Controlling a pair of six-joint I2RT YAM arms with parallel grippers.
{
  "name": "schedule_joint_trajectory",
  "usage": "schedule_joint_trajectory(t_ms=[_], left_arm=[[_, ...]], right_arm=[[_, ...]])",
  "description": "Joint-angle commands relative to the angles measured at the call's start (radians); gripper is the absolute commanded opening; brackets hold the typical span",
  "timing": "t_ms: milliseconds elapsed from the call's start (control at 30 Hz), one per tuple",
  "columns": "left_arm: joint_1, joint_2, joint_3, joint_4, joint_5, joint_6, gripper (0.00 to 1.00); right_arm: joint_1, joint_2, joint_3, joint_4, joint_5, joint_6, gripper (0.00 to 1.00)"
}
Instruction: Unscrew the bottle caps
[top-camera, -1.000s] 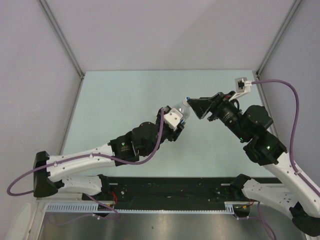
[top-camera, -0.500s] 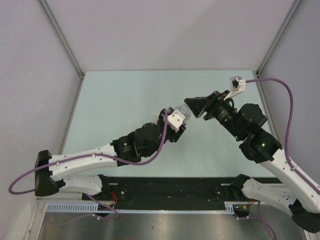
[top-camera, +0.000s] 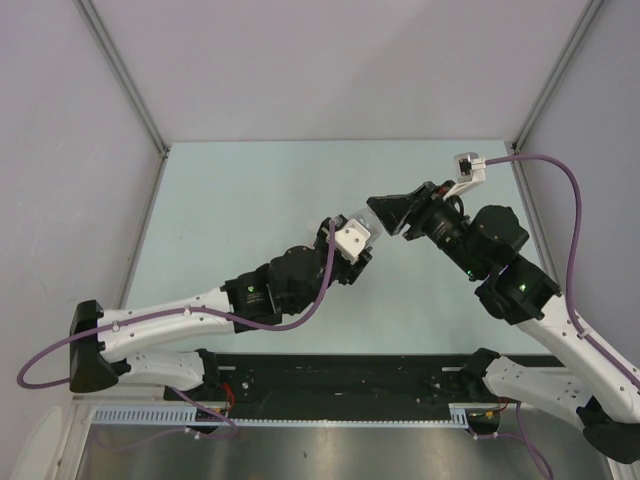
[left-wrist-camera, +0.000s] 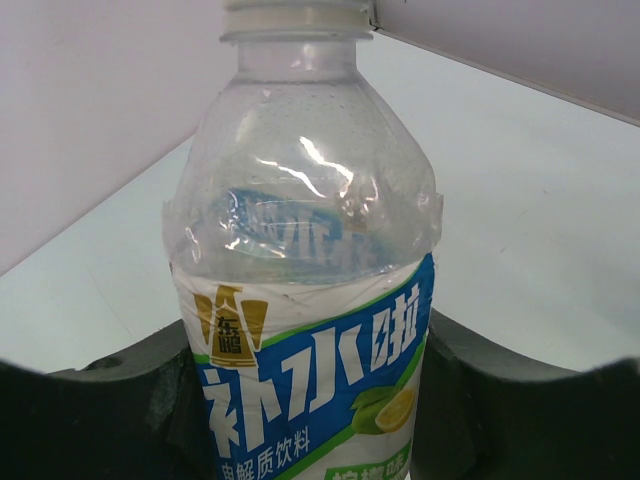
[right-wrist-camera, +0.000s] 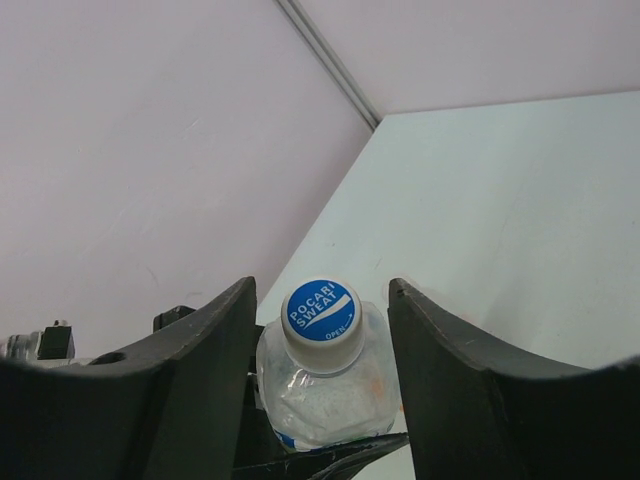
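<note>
— Looking across the views, where is the bottle?

— Off the surface (top-camera: 250, 190), in mid-air between the two arms. The left claw (left-wrist-camera: 310, 400) is pinching the clear bottle (left-wrist-camera: 310, 250) low on its blue and white label, one black finger on each side. The neck points toward the right arm.

— And the cap?

— The blue cap (right-wrist-camera: 321, 312) is on the neck. The right claw (right-wrist-camera: 320, 295) straddles it with fingers spread. A sliver of gap shows on each side, so nothing is touching it yet.

— So the step is getting hold of the cap?

— That is my reading. To do it well, the cap should sit centred between the fingers, deep enough that they land on its side wall and not on its top edge. Close firmly before turning, and turn about the bottle's own axis. Otherwise the cap may slip, or the neck may be levered sideways.

— Any worry on the other side?

— The bottle looks thin and dented at the shoulder, so it may twist in the left claw unless that hold is tight.
</note>
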Motion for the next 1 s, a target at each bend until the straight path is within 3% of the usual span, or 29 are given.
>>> schedule_joint_trajectory(t_ms=[0,267,467,533,600,700,733,833,967], left_arm=[[-0.008,-0.004,0.026,0.022,-0.024,0.025,0.0],[-0.008,-0.004,0.027,0.021,-0.026,0.025,0.0],[-0.009,-0.004,0.027,0.018,-0.026,0.022,0.0],[-0.011,-0.006,0.027,0.018,-0.024,0.023,0.0],[-0.009,-0.01,0.029,0.015,-0.003,0.02,0.0],[-0.01,-0.044,0.024,0.004,0.116,0.011,0.0],[-0.008,-0.068,0.021,0.002,0.258,0.008,0.0],[0.004,-0.102,0.029,-0.016,0.505,-0.021,0.0],[0.024,-0.122,0.075,-0.063,0.712,-0.067,0.0]], right_arm=[[0.005,0.004,0.029,0.009,0.009,-0.012,0.62],[0.007,0.001,0.031,-0.004,0.014,-0.014,0.6],[0.005,0.001,0.028,-0.007,0.018,-0.017,0.37],[0.005,-0.002,0.026,-0.004,0.014,-0.021,0.23],[0.005,-0.005,0.024,-0.002,0.011,-0.029,0.0],[0.005,-0.023,0.005,0.045,-0.06,-0.078,0.0],[0.004,-0.026,0.001,0.056,-0.127,-0.099,0.0],[0.002,-0.04,0.0,0.076,-0.236,-0.165,0.0],[0.002,-0.055,-0.003,0.085,-0.336,-0.218,0.0]])
